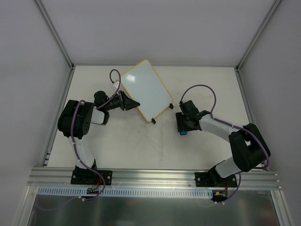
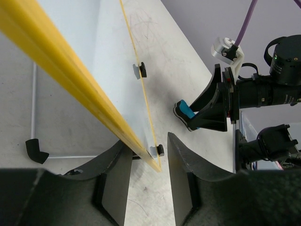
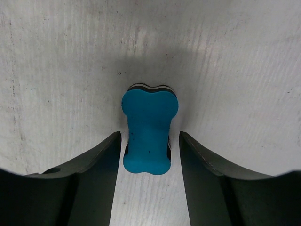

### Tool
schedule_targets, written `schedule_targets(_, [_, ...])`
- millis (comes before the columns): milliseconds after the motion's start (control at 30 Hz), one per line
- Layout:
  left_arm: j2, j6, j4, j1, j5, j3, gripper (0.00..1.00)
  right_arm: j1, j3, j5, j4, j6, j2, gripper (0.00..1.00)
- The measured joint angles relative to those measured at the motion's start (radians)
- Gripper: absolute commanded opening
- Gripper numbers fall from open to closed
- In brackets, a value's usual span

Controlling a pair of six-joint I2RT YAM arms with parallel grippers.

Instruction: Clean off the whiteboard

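Heads up, the left wrist view is tricky. You see the whiteboard (image 2: 103, 52) almost edge-on, with its yellow rim cut off at the frame corner, so you can't tell if it lies flat. No glare washes out its face, though. Your left gripper (image 2: 148, 150) straddles that rim with the jaws slack, and there's a gap on the right finger's side. The right gripper (image 3: 149, 136) is parted too. The blue eraser (image 3: 149, 127) stands between its fingers, with slivers of table (image 3: 235, 56) on either side. The board's long axis runs diagonally: near end toward the right jaws, far end away from both.
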Motion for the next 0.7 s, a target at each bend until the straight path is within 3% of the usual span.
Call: schedule_targets(700, [-0.002,0.009,0.0,0.009,-0.013,-0.05,0.52,0.0,0.0,-0.004,0.0,0.0,0.0,0.59])
